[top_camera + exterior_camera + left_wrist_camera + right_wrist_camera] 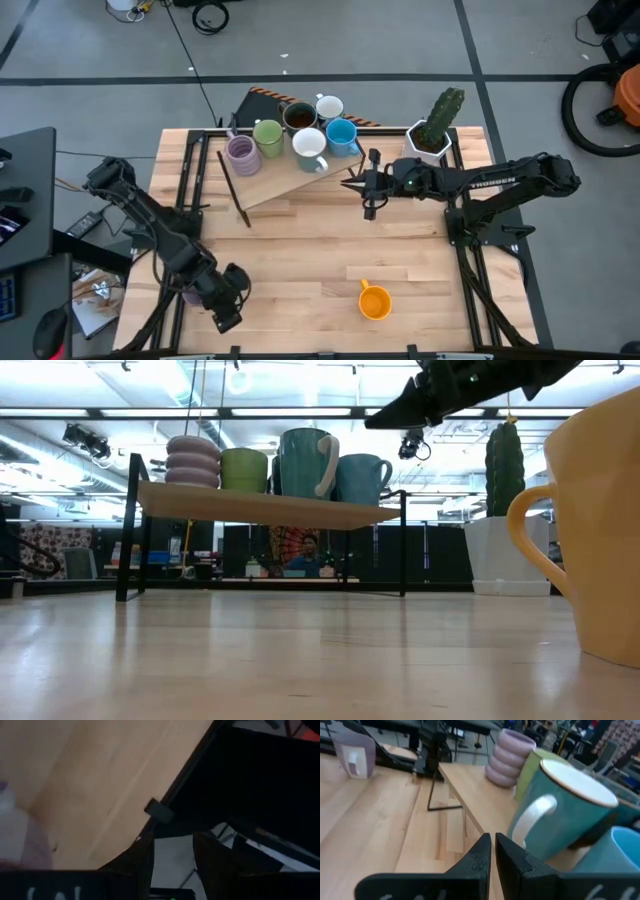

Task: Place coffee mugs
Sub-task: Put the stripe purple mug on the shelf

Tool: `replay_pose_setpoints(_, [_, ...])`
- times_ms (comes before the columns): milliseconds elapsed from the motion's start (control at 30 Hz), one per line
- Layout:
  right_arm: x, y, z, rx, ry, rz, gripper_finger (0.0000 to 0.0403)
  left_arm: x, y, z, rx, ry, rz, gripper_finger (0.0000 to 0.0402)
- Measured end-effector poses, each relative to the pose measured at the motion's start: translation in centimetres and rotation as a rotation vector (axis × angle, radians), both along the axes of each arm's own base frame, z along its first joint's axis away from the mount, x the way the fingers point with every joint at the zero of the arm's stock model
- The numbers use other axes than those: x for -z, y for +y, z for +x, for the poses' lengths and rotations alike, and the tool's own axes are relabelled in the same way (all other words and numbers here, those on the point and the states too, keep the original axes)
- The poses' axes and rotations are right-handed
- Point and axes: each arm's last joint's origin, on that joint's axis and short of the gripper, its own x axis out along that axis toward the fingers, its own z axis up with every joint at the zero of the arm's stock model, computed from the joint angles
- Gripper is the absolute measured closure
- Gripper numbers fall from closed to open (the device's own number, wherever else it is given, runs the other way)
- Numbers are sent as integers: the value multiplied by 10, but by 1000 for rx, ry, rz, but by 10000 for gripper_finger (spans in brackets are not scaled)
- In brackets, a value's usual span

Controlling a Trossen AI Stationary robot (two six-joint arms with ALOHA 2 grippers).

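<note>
Several coffee mugs stand on a raised wooden shelf [285, 180] at the table's far side: a ribbed purple one [241, 153], a green one [268, 135], a dark one [299, 117], white ones [329, 107] and a blue one [341, 133]. An orange mug [374, 301] stands alone on the table near the front edge. A pale purple mug [354, 752] stands at the near left; in the high view it shows under my left arm [190, 297]. My left gripper [228, 315] hangs open beside it, nothing between its fingers [172, 850]. My right gripper [368, 188] is shut, level, just off the shelf's right end [492, 851].
A white hexagonal pot with a cactus [433, 130] stands at the far right, behind my right arm. The shelf's black wire legs [232, 190] reach down to the table. Bare wood lies between the shelf and the orange mug.
</note>
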Motion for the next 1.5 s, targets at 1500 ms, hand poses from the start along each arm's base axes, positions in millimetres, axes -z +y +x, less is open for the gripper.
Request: replay_pose_setpoints(1500, [7,-5,-2,-12,-29,18,372,33,-21,-20,-253,373,519,250])
